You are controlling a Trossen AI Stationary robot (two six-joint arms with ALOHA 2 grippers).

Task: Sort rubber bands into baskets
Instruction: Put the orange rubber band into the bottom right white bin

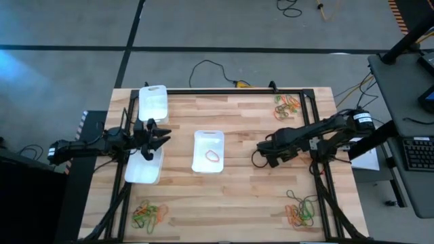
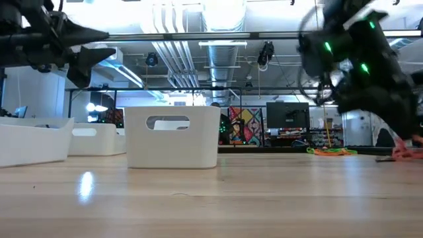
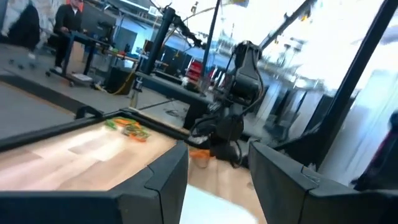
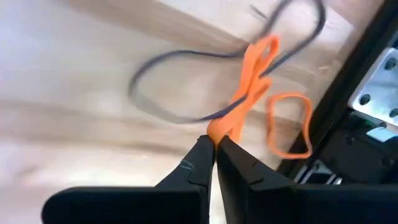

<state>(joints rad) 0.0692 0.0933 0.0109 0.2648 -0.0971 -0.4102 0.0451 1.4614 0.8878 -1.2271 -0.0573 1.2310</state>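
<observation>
My right claw (image 4: 214, 144) is pinched fully closed on an orange rubber band (image 4: 249, 87), held low over the bench (image 1: 237, 196) at mid-right. A dark band (image 4: 186, 81) is tangled through it and will likely drag along. These bands look light, limp and stretchy, so grip a single strand near one end and lift slowly to shed the hitchhiker. The middle basket (image 1: 209, 139) already holds one red band. My left claw (image 1: 150, 135) is part open and empty, above the near-left basket (image 1: 144, 173).
</observation>
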